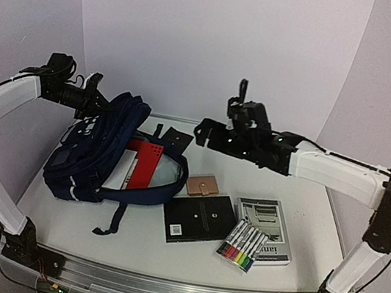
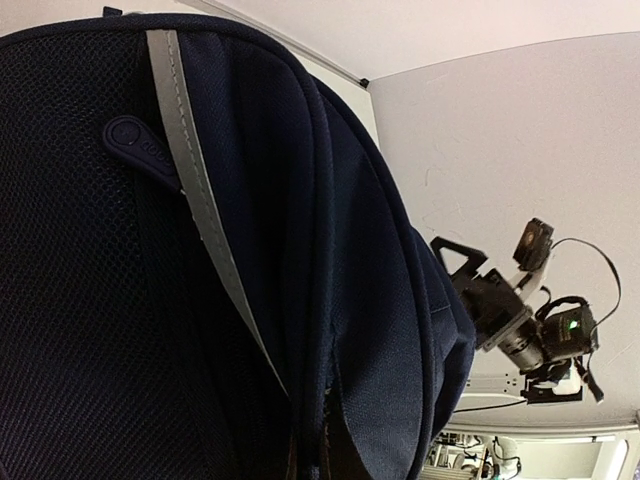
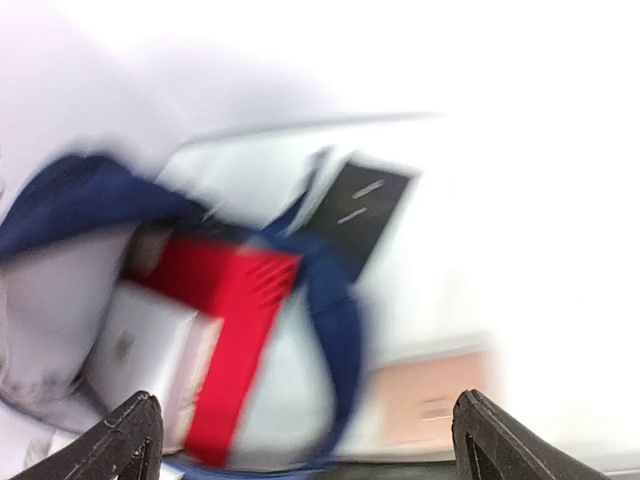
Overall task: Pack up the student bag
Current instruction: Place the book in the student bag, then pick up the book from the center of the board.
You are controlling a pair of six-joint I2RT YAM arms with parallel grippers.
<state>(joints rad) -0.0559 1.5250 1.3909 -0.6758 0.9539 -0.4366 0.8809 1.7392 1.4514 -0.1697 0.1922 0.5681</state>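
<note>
The navy student bag point(image 1: 94, 153) lies at the left of the table with its mouth facing right. My left gripper point(image 1: 92, 103) holds its upper edge raised. In the left wrist view the bag's fabric point(image 2: 200, 300) fills most of the frame and hides the fingers. A red book point(image 1: 147, 163) and a white book point(image 1: 126, 169) stick out of the bag's mouth. Both show blurred in the right wrist view, the red book point(image 3: 225, 290) to the right of the white one point(image 3: 140, 350). My right gripper point(image 1: 207, 135) hovers open and empty above the table's back middle, its jaws wide apart point(image 3: 310, 440).
On the table lie a black flat item point(image 1: 175, 140) at the back, a small pink notebook point(image 1: 203, 185), a black book point(image 1: 199, 220), a pack of coloured markers point(image 1: 241, 246) and a grey booklet point(image 1: 266, 225). A bag strap point(image 1: 116, 216) trails forward.
</note>
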